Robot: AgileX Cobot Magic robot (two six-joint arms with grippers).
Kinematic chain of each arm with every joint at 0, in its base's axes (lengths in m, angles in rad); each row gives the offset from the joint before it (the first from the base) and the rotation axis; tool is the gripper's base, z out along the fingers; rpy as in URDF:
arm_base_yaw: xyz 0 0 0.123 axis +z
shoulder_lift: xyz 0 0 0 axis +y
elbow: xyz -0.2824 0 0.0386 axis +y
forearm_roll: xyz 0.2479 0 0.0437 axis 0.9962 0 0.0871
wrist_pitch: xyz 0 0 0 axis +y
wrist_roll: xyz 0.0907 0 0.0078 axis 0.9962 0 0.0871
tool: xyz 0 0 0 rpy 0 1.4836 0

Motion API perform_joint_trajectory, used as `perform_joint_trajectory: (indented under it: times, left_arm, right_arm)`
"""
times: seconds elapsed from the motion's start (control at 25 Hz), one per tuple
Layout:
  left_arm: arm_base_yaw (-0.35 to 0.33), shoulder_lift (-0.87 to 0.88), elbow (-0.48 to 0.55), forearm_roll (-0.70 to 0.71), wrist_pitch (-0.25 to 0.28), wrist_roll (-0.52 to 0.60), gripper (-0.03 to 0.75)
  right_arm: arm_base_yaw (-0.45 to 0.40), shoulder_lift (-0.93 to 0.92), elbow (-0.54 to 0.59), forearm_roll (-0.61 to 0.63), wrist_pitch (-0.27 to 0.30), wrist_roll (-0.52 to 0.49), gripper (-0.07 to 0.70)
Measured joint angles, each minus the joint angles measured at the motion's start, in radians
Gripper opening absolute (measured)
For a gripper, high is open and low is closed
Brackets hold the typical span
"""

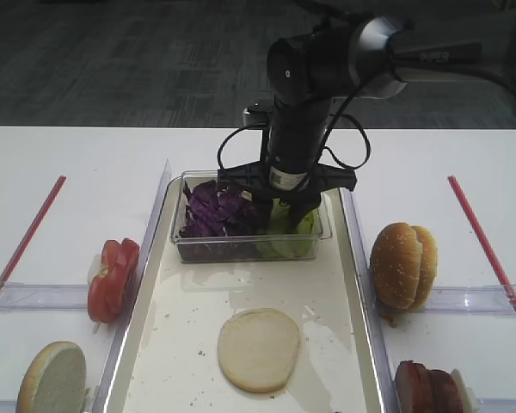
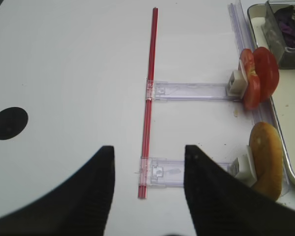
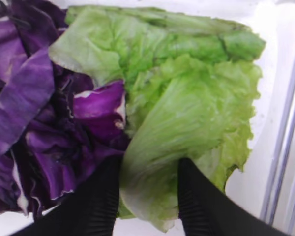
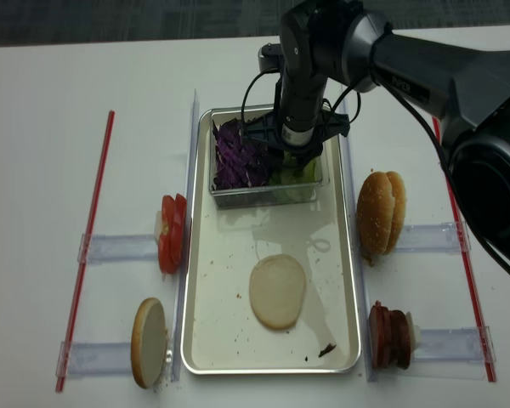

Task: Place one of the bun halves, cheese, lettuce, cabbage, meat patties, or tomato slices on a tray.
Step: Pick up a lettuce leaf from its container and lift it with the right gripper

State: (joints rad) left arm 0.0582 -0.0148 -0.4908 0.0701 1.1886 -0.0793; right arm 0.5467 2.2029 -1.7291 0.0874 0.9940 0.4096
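In the right wrist view the light-green lettuce [image 3: 187, 98] lies next to the purple cabbage [image 3: 39, 123] in a clear tub [image 1: 241, 251] at the far end of the tray [image 1: 181, 344]. My right gripper [image 3: 149, 164] is down in the tub, open, its black fingers [image 3: 101, 196] standing on either side of the leaf's near end. A bun half [image 1: 258, 348] lies cut face up on the tray. My left gripper [image 2: 148, 150] hangs open over bare table, holding nothing.
Tomato slices [image 1: 112, 280] and a bun half [image 1: 52, 379] stand on clear holders left of the tray. Bun halves [image 1: 402, 265] and meat patties [image 1: 426, 387] stand to the right. Red strips [image 1: 26, 237] line both outer sides.
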Motion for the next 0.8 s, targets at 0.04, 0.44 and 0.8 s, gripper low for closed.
perform_joint_trajectory:
  times: [0.04, 0.44, 0.8]
  left_arm:
    - [0.000, 0.000, 0.000, 0.000, 0.000, 0.000, 0.302]
    - [0.000, 0.000, 0.000, 0.000, 0.000, 0.000, 0.302]
    - [0.000, 0.000, 0.000, 0.000, 0.000, 0.000, 0.302]
  right_arm:
    - [0.000, 0.000, 0.000, 0.001, -0.002, 0.000, 0.321]
    - [0.000, 0.000, 0.000, 0.001, -0.004, 0.000, 0.252]
    - [0.000, 0.000, 0.000, 0.002, -0.006, 0.000, 0.182]
